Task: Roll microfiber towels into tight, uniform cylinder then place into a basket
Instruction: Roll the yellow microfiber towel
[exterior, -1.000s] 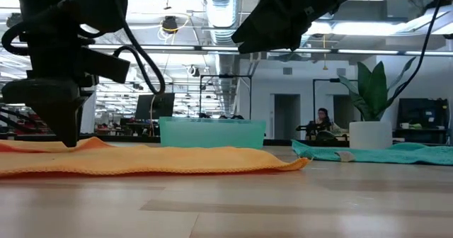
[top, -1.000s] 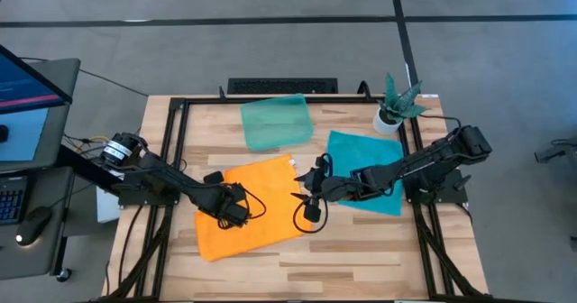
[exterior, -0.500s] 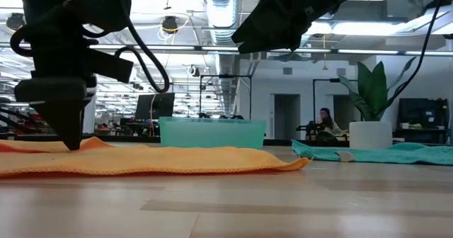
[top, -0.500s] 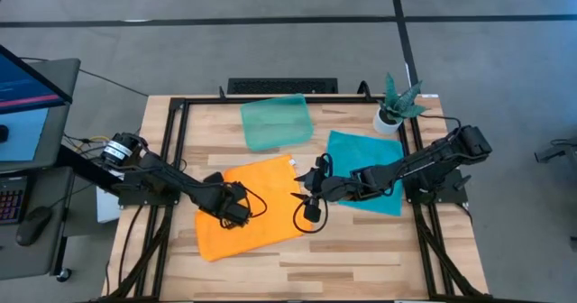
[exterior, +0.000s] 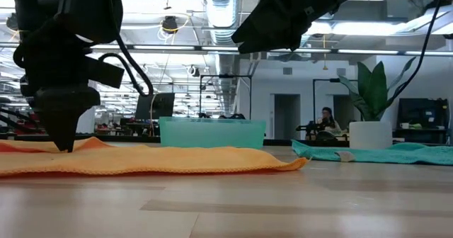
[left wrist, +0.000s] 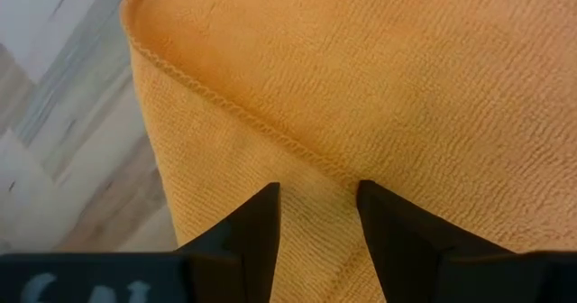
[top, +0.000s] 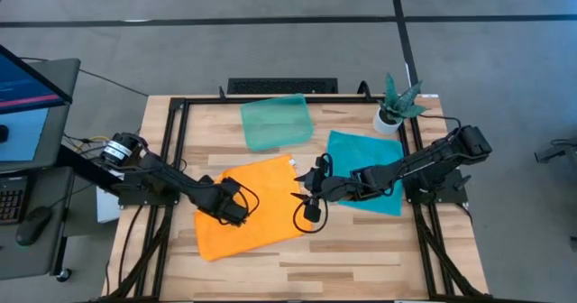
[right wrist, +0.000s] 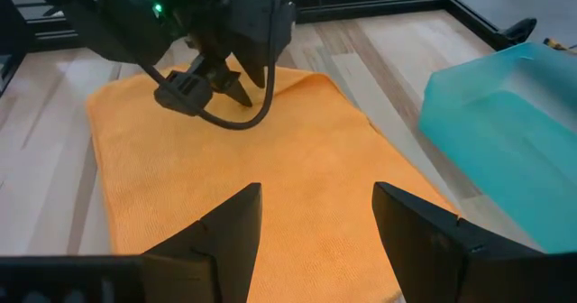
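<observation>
The orange towel [top: 257, 208] lies spread on the table's middle, and a hemmed edge [left wrist: 225, 105] lies folded over a lower layer near its left side. My left gripper [top: 227, 204] is open, with its fingertips down on that spot; it also shows in the low view [exterior: 62, 140]. My right gripper [right wrist: 315, 240] is partly open and empty, raised above the orange towel's right edge [top: 309, 202]. The teal towel [top: 370, 159] lies flat at the right. The pale-green basket [top: 276, 121] stands at the far middle. My left gripper stands with its open fingertips [left wrist: 261, 217] on the orange towel near its left side, one finger on each side of the hemmed edge [left wrist: 315, 163] of the folded-over layer. The fingers come from above, pointing down. The towel lies on the table.
A small white pot with a green plant [top: 394, 105] stands at the far right, beside the teal towel. A dark frame [top: 180, 114] runs round the table's edges. Bare wood lies along the near edge [top: 297, 267].
My left gripper has turned a little about its wrist and shifted slightly toward the table's left edge, staying low on the orange towel. The towel and my right gripper have kept still.
</observation>
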